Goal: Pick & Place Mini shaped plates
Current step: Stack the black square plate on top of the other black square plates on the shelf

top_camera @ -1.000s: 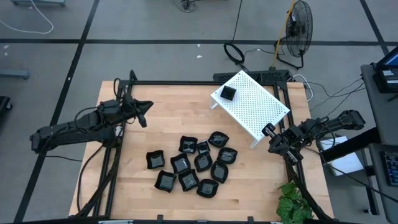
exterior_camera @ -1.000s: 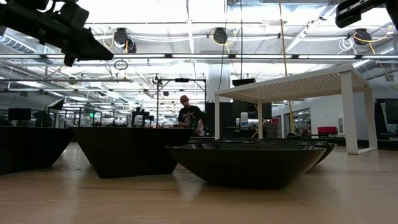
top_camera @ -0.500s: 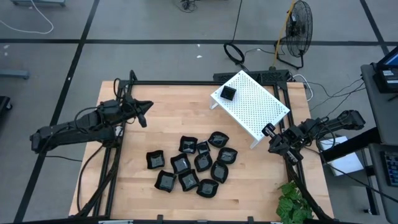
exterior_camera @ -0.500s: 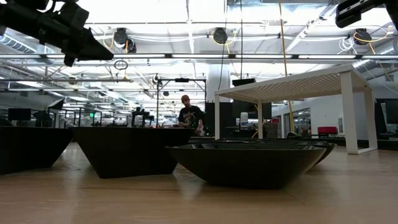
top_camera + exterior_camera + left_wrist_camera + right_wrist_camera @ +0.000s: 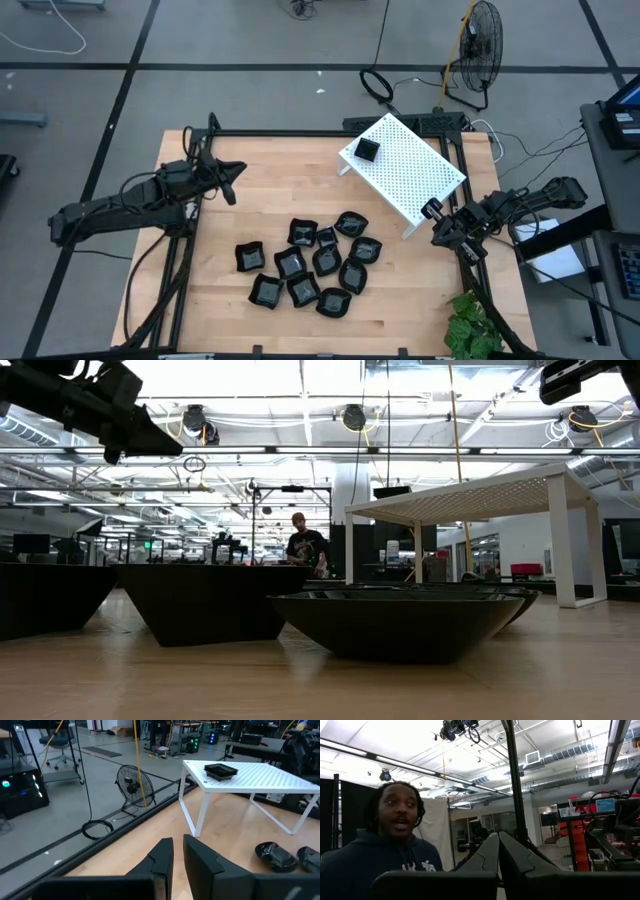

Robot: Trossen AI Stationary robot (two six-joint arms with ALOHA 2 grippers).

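Several glossy black mini plates (image 5: 310, 265) lie in a cluster on the wooden table's near middle, and they loom large in the low view (image 5: 400, 622). One more plate (image 5: 367, 150) sits on top of the white perforated rack (image 5: 405, 165), also seen in the left wrist view (image 5: 220, 770). My left gripper (image 5: 234, 181) hovers slightly open over the table's far left part, away from the cluster; its fingers nearly meet in its wrist view (image 5: 178, 851). My right gripper (image 5: 434, 218) waits shut at the table's right edge beside the rack, tilted up toward the room (image 5: 498, 845).
The rack stands on legs (image 5: 555, 540) at the far right of the table. A black frame (image 5: 300, 133) rims the table. A plant (image 5: 468, 325) sits at the near right corner. A fan (image 5: 478, 45) and cables lie beyond. A person (image 5: 395, 845) is beyond the right gripper.
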